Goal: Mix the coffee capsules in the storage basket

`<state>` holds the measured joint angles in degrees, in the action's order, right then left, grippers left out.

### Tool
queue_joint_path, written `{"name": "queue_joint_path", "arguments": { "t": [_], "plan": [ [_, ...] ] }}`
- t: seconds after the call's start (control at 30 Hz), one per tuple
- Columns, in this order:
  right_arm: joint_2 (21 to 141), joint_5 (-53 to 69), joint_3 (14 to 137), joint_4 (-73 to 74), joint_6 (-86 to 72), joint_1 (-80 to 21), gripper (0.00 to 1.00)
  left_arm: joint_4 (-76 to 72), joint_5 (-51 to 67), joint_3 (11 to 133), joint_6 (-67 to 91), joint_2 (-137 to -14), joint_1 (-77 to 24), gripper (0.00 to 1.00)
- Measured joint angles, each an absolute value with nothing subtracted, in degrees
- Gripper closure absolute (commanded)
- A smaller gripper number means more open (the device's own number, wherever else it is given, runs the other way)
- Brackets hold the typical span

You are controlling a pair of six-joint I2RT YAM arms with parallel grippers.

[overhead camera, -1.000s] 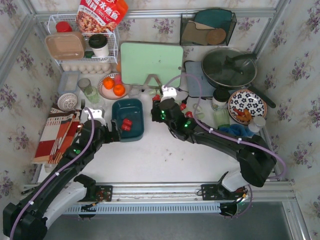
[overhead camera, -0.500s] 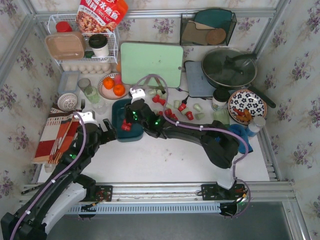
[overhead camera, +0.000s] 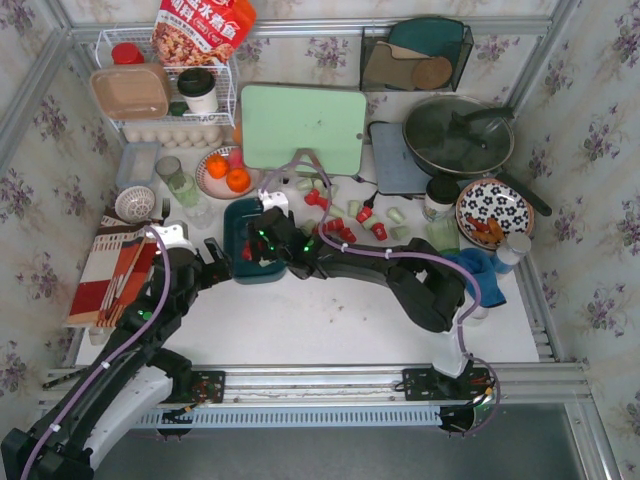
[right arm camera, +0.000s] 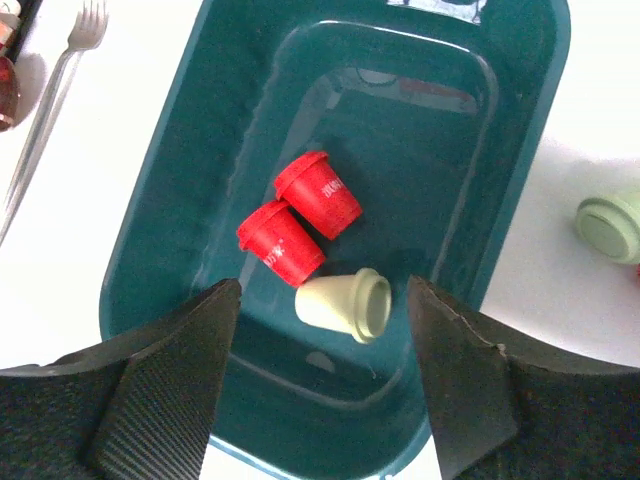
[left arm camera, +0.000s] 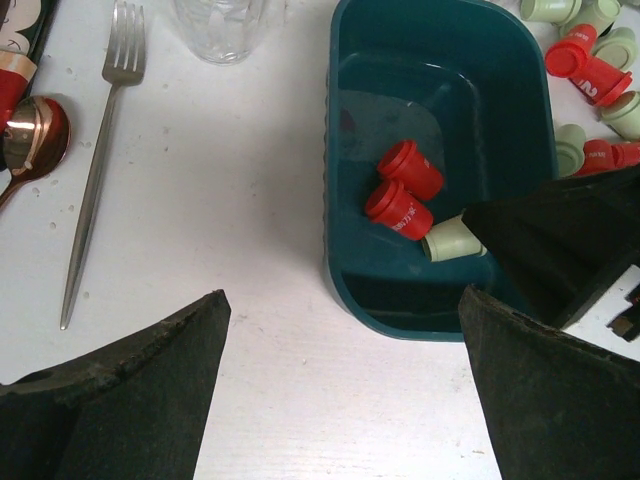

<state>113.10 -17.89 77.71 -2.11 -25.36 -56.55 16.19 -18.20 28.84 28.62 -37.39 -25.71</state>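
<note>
Right gripper (right arm camera: 322, 330): jaws parted, nothing held, poised low over the storage basket (right arm camera: 160, 200); a second ago out among the loose capsules (overhead camera: 350, 220) on the table to the right, since swung across and spread wider. Directly beneath: one mint-green capsule (right arm camera: 345, 303), on its side on the basket floor, clear of both fingers; absent from the basket a second ago, so judged freshly released. Just beside it: two red capsules (right arm camera: 318, 195), on their sides, touching each other. Left gripper (left arm camera: 342, 330): spread fully wide, empty, parked at the basket's near left corner. Task status, judged: both colours now in the basket, mixing barely begun, most capsules still outside on the table.
</note>
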Motion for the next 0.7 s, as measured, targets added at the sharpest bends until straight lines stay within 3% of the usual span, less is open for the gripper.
{"name": "queue_joint_path", "arguments": {
  "t": [0.27,0.7],
  "plan": [
    [107.04,-19.77,74.06,-0.60,-23.77,-56.60,0.28,16.21,-18.48,28.84,28.62,-37.45,-25.71,0.01],
    [94.17,-35.68,60.05,-1.87,-17.56,-52.88,0.31,16.19,-18.33,28.84,29.02,-38.68,-25.71,0.01]
  ]
}}
